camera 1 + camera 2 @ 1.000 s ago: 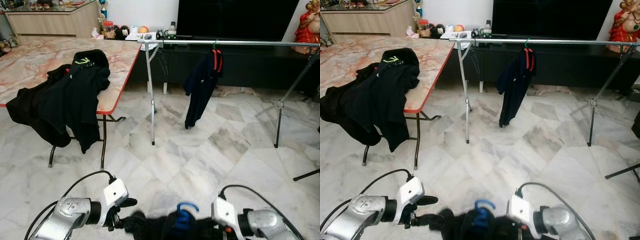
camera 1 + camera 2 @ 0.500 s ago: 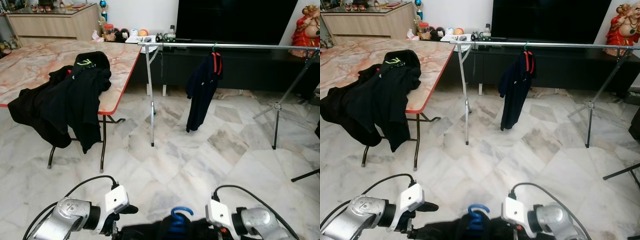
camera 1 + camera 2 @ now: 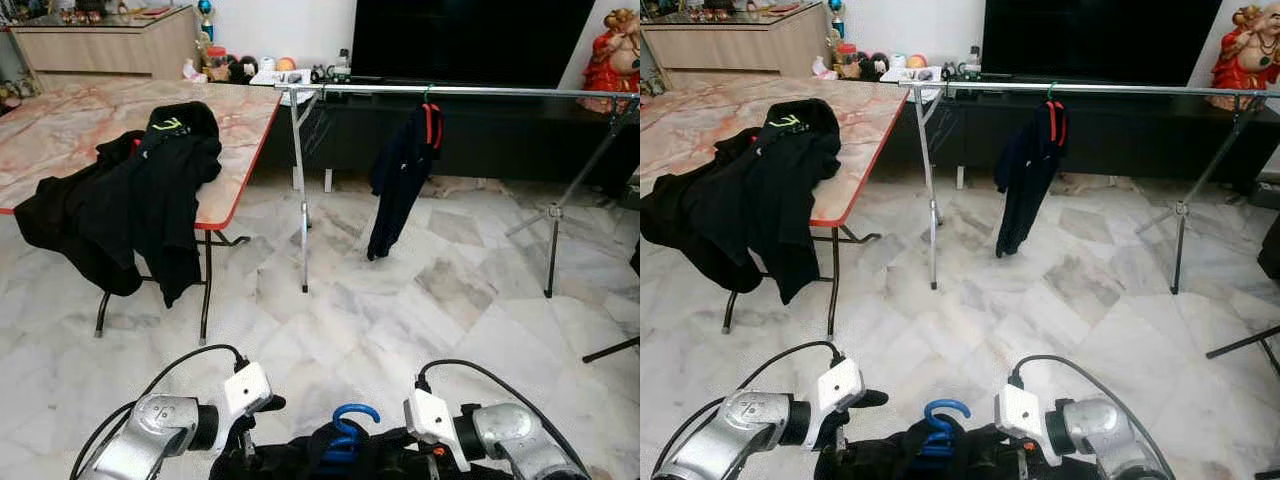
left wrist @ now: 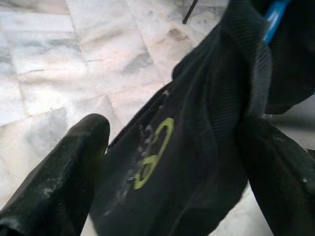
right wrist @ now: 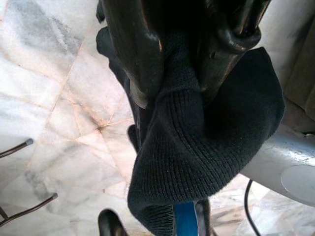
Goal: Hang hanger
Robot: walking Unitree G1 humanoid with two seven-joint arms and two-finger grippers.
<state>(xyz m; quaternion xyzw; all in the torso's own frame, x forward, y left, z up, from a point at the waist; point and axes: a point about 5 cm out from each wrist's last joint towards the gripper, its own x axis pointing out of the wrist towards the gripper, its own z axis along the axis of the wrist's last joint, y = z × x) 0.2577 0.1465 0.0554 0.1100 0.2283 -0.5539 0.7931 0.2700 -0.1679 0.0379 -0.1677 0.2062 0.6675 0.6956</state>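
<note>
Garment: black knit top with a yellow-green logo (image 4: 197,162) is sitting on a blue plastic hanger (image 3: 345,432), low between both arms.
Right tool (image 5: 179,93): clamping the knit fabric.
Left tool (image 4: 172,162): fingers spread around the cloth.
Rail: silver metal clothes rack (image 3: 460,90) is standing well ahead.

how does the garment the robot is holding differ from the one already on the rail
The held garment sits low between the left gripper and right gripper, bunched on a blue hanger. The hung garment dangles full length from the rail, with red at its collar. Both are dark.
</note>
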